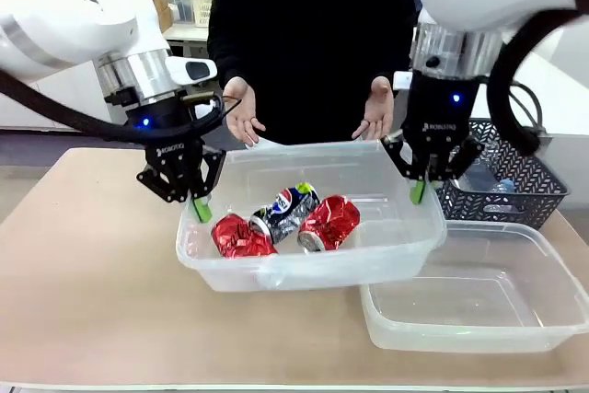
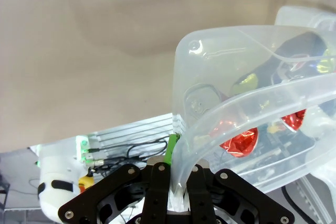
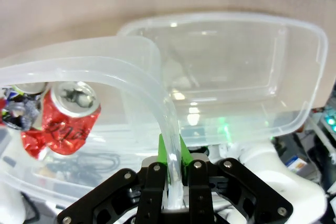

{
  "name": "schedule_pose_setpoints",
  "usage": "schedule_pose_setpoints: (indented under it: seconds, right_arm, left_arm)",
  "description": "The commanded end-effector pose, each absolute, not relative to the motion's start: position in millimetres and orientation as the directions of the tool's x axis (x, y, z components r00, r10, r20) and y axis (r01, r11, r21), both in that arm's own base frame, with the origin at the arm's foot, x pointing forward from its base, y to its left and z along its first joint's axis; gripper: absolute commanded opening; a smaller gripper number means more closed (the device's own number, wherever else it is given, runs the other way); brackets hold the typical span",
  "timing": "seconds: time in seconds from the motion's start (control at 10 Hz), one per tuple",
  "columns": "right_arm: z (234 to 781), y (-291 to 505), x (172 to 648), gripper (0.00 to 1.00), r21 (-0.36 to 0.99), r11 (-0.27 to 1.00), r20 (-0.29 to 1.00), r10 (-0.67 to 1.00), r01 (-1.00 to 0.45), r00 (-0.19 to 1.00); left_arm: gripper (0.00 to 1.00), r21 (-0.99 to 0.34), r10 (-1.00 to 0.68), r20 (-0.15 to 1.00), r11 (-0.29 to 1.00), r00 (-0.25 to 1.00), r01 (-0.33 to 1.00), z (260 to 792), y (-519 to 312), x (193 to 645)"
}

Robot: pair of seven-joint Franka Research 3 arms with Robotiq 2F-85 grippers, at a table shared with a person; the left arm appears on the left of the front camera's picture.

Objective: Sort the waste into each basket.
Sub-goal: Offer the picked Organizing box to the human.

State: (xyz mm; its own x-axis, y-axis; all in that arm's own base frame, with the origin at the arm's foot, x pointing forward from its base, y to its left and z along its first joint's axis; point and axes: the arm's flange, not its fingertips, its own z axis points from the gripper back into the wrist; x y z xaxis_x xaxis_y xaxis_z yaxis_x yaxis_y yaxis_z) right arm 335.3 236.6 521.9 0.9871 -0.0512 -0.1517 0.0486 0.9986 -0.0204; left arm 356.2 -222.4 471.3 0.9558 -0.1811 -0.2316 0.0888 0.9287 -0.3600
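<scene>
Tub with cans: a clear tub (image 1: 386,250) holds two crushed red cans (image 1: 239,236) (image 1: 329,222) with a blue-and-silver can (image 1: 285,212) between them. It looks lifted well clear of the surface (image 1: 92,264).
Long axis: runs left to right, from one hand to the other.
Left hand (image 1: 201,202): closed on the rim at the tub's left end; the rim sits pinched between its pads in the left wrist view.
Right hand (image 1: 419,189): closed on the rim at the right end.
Arm pose: both wrists stand over the tub's ends, the right fingers pointing nearly straight down, the left ones tilted.
Key relation: the empty tub (image 1: 460,338) rests on the surface to the right and nearer the robot, with the held tub's right end overlapping its corner.
Behind: the person's open palms (image 1: 241,112); a dark mesh basket (image 1: 515,181) at the right.
Next move: probably both arms travelling together and level, or the cans slide.
</scene>
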Motion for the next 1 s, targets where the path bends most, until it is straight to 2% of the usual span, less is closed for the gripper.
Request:
schedule_pose_setpoints:
  seconds: [0.0,0.2,0.4,0.8,0.9]
  right_arm:
    - [553,242,397,0.06,-0.052,0.999,-0.179,-0.026,0.017,0.983]
    - [569,243,451,0.06,-0.087,0.995,-0.186,-0.073,0.057,0.980]
    - [555,247,513,0.06,-0.078,0.996,-0.270,-0.064,0.044,0.961]
    - [511,250,510,0.06,-0.037,0.999,-0.313,-0.048,0.038,0.948]
    - [519,237,530,0.06,-0.060,0.997,-0.283,-0.058,0.043,0.957]
  left_arm:
    - [0.04,-0.355,-0.148,-0.218,0.933,0.965,0.063,504,-234,403]
    - [0.04,-0.381,-0.121,-0.227,0.924,0.966,0.026,518,-235,453]
    - [0.04,-0.407,-0.069,-0.195,0.913,0.978,-0.016,521,-236,507]
    - [0.04,-0.439,0.002,-0.240,0.892,0.971,-0.110,511,-228,542]
    - [0.04,-0.381,-0.057,-0.226,0.924,0.972,-0.034,496,-218,532]
